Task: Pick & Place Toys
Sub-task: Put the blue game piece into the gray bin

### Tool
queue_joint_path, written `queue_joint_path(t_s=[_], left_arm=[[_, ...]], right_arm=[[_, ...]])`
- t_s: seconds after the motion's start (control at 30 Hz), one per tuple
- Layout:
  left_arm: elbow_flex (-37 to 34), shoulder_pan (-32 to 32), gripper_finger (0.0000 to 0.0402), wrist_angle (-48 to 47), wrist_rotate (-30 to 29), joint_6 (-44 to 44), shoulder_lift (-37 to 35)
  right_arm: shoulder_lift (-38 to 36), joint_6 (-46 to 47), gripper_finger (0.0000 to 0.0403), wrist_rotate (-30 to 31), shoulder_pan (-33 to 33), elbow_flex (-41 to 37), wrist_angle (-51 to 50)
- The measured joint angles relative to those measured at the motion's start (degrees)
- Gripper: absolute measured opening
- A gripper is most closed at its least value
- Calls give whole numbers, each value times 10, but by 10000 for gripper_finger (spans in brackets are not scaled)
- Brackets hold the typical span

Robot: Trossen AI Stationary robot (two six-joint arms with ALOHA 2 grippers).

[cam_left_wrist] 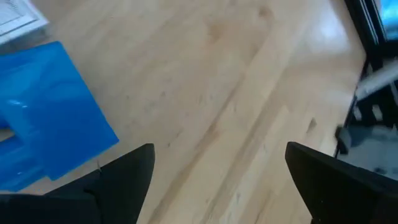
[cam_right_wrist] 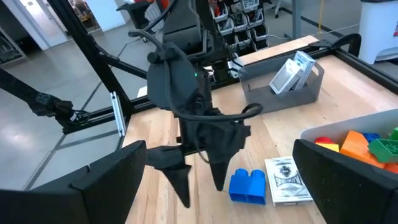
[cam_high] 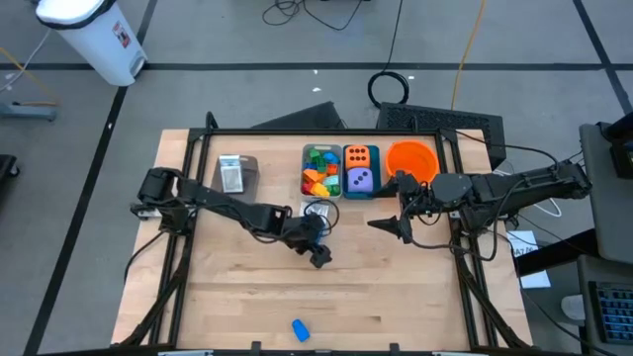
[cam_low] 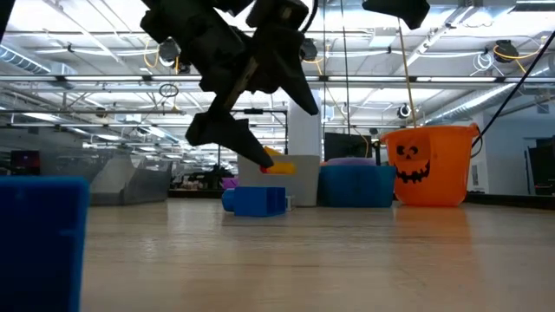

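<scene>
1. Right now the left gripper (cam_high: 318, 247) hangs over the middle of the wooden table (cam_high: 237, 297), its two dark fingers spread apart with only bare wood between them in its own wrist view.
2. Just beside those fingers, a blue brick (cam_right_wrist: 247, 186) lies on the table next to a white printed packet (cam_right_wrist: 288, 180); nothing grips either one.
3. Toward the upper centre of the overhead frame, a grey bin (cam_high: 319, 170) holds a heap of small coloured bricks (cam_high: 318, 178), crowded together.
4. Next to it on the right, a teal bin (cam_high: 360, 170) carries an orange die (cam_high: 360, 156) and a purple die (cam_high: 361, 180).
5. An orange bucket (cam_high: 412, 160) with a pumpkin face stands right of the teal bin, close to the right arm.
6. The right gripper (cam_high: 388, 226) waits mid-right of the overhead frame, below the bucket, fingers wide and holding nothing.
7. Up in the left part of the table, another grey bin (cam_high: 235, 174) holds packets (cam_right_wrist: 291, 73) standing on edge.
8. Alone at the bottom centre of the overhead frame lies a second blue brick (cam_high: 300, 329), well apart from both arms; it looms at the lower left of the low view.
</scene>
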Motion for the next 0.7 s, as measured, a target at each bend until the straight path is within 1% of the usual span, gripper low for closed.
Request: queue_joint_path(t_s=[0.07, 0.2, 0.33, 0.43, 0.5, 0.57, 0.7], left_arm=[[0, 3, 367, -2, 5, 18, 0], [0, 19, 367, -11, 12, -5, -7], [0, 29, 367, -17, 8, -7, -17], [0, 37, 367, -52, 5, -23, -16], [0, 41, 367, -79, -4, -39, -16], [0, 43, 367, -111, -26, -52, -16], [6, 43, 367, -142, -60, -61, -15]], right_arm=[[0, 0, 396, 0, 0, 0, -1], [0, 0, 396, 0, 0, 0, -5], [0, -11, 396, 1, 0, 0, -5], [0, -15, 396, 13, -3, 0, -6], [0, -15, 396, 13, -6, 0, -8], [0, -15, 396, 13, -10, 0, -11], [0, -15, 396, 13, -16, 0, -20]])
